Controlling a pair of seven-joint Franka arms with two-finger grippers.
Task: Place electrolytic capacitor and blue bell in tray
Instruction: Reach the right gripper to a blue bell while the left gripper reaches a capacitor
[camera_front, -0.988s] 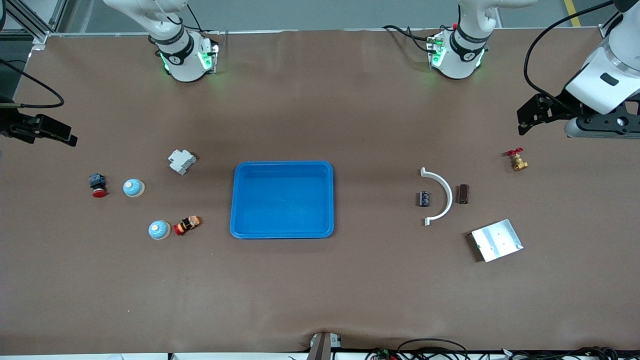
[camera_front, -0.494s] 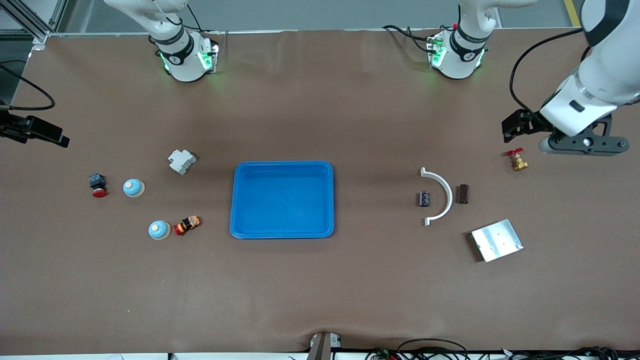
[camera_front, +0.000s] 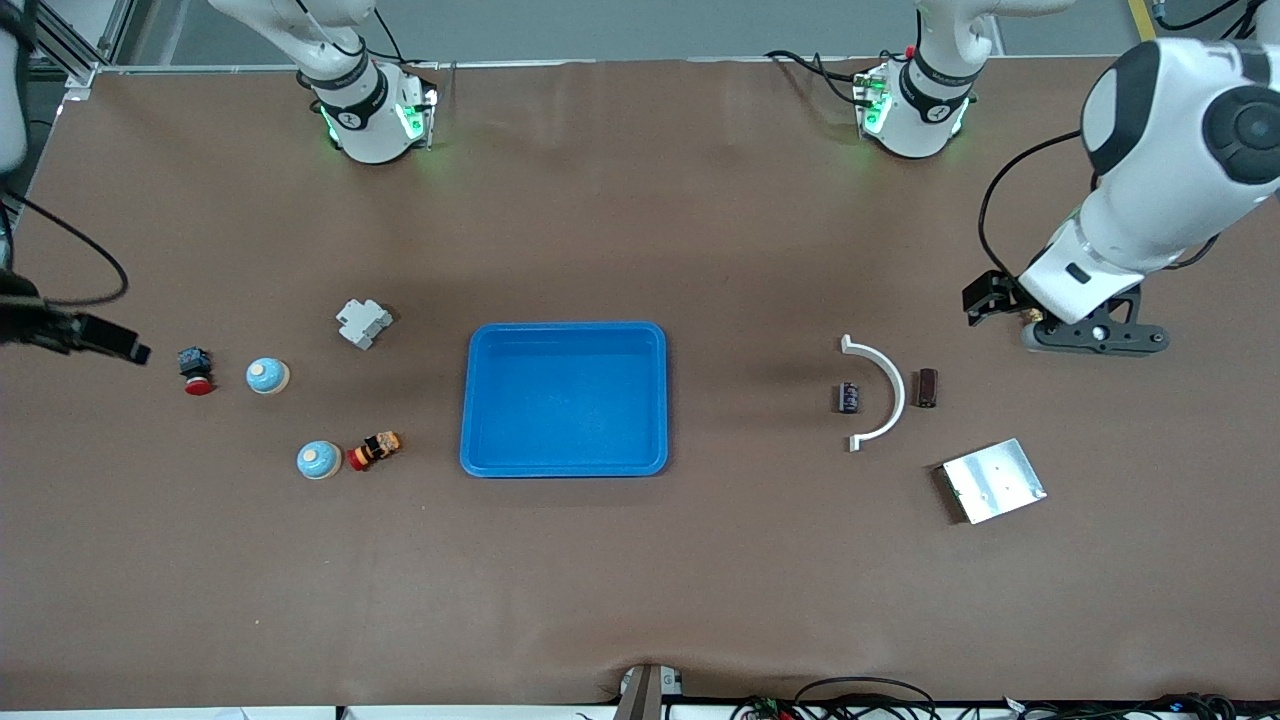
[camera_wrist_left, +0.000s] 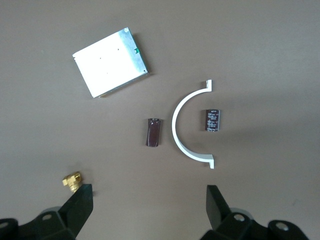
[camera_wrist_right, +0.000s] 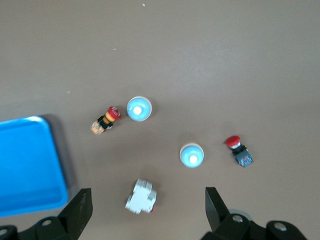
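Note:
The blue tray (camera_front: 478, 400) lies mid-table. Two blue bells stand toward the right arm's end: one (camera_front: 268, 376) beside a red-button switch, one (camera_front: 319, 460) nearer the camera. A black electrolytic capacitor (camera_front: 850, 397) lies inside a white arc toward the left arm's end, with a dark brown cylinder (camera_front: 928, 388) just outside the arc. My left gripper (camera_wrist_left: 150, 192) hangs open and empty over the brass valve's spot (camera_front: 1090, 335). My right gripper (camera_wrist_right: 148, 195) is open and empty above the bells (camera_wrist_right: 192, 155). Only a black part of the right hand (camera_front: 90, 338) shows in the front view.
A white arc bracket (camera_front: 885, 395), a silver plate (camera_front: 993, 481) and a brass valve (camera_wrist_left: 71, 181) lie near the capacitor. A white block (camera_front: 363, 323), the red-button switch (camera_front: 195, 368) and an orange-and-red button (camera_front: 374, 450) lie among the bells.
The left arm has swung in over the brass valve toward the arc. The right hand has moved toward the red-button switch. Both grippers stayed open; nothing on the table moved.

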